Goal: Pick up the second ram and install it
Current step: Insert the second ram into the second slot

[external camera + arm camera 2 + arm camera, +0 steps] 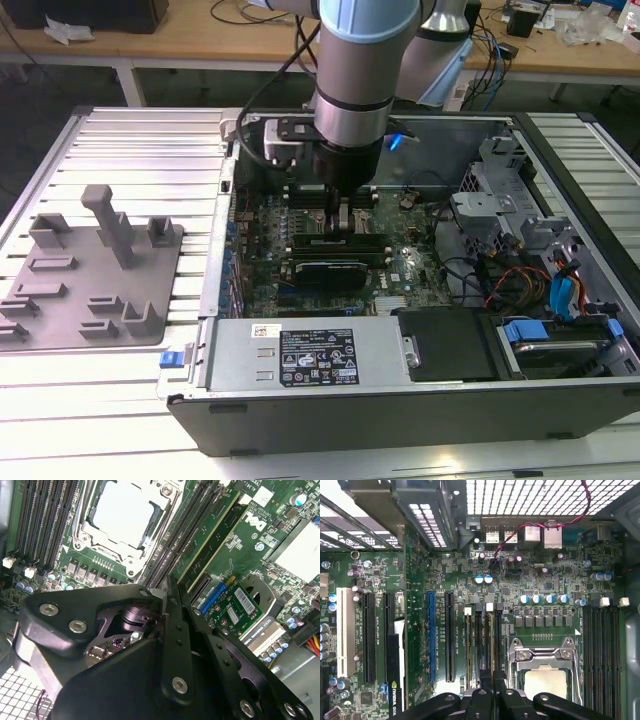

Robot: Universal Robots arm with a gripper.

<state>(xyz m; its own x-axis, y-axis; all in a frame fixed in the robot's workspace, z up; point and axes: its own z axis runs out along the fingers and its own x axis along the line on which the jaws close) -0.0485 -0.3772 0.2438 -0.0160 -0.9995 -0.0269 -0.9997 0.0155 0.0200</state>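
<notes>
Exterior view, left to right: the grey fixture tray (pixel 90 270) lies on the desk (pixel 140 140); the hand (pixel 340 218) stands low inside the open case (pixel 400 410), narrow, closed on the second ram (pixel 365 240), which lies along a slot beside the processor socket (pixel 542 680); pick-up is judged complete; full seating and latch closure cannot be confirmed.

The second ram (pixel 492 642), a long, narrow green stick, is standing on edge in a slot just beside the processor socket (pixel 545 677), running along its side.
</notes>
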